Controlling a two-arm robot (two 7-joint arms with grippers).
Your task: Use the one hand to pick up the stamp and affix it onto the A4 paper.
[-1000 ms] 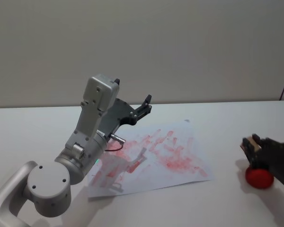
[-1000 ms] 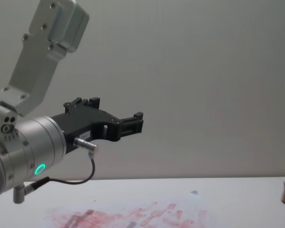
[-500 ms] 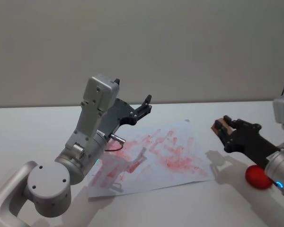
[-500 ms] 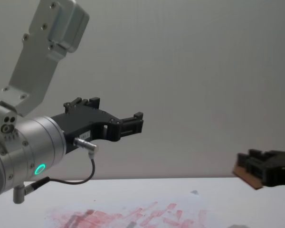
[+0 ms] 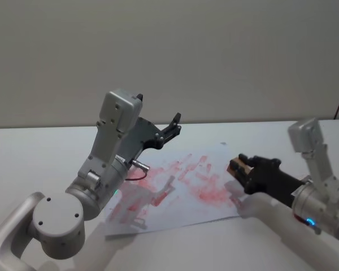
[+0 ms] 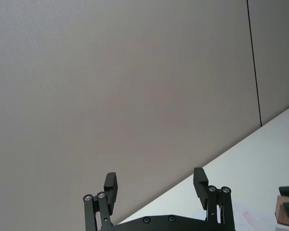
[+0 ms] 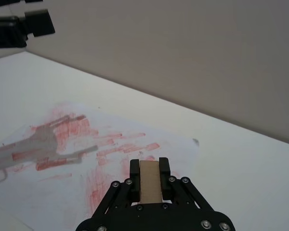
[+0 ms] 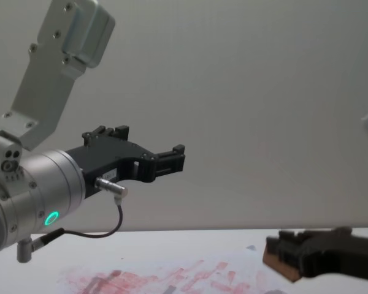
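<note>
And here's the black two-jaw right gripper [image 5: 241, 167] on its pale silver-grey arm, reaching in from the right with its jaws clamped tight on the small flat brown wooden stamp [image 5: 235, 165]. In the right wrist view the block [image 7: 150, 185] sits squarely between the two black fingers [image 7: 134, 169], its pale wooden back facing the camera and one end about level with the fingertips.

Where is it? In the head view it is over the right side of the white A4 paper [image 5: 186, 197], the sheet smeared all over with red-pink rectangular prints. The gripper's shadow falls on the sheet's near right corner, apart from the block itself. From the chest view the right gripper [image 8: 287, 252] comes in low at the right edge, holding the stamp [image 8: 275, 263] flat, dark underside facing down, just above the red-marked sheet [image 8: 172, 275]. Whether any gap remains there, I cannot tell.

Over on the left, the other arm: the black left gripper [image 5: 173, 125] on its big silver wrist is raised high above the far left part of the paper, pointing towards the plain beige wall [image 5: 214, 56]. Its jaws stand wide apart with nothing between them, plain to see in the left wrist view [image 6: 155, 180]. The green light ring [image 8: 51, 217] glows on the wrist, and that arm's grey shadow [image 7: 38, 144] lies across the red smears. The white tabletop [image 5: 45, 152] stretches around the sheet.
</note>
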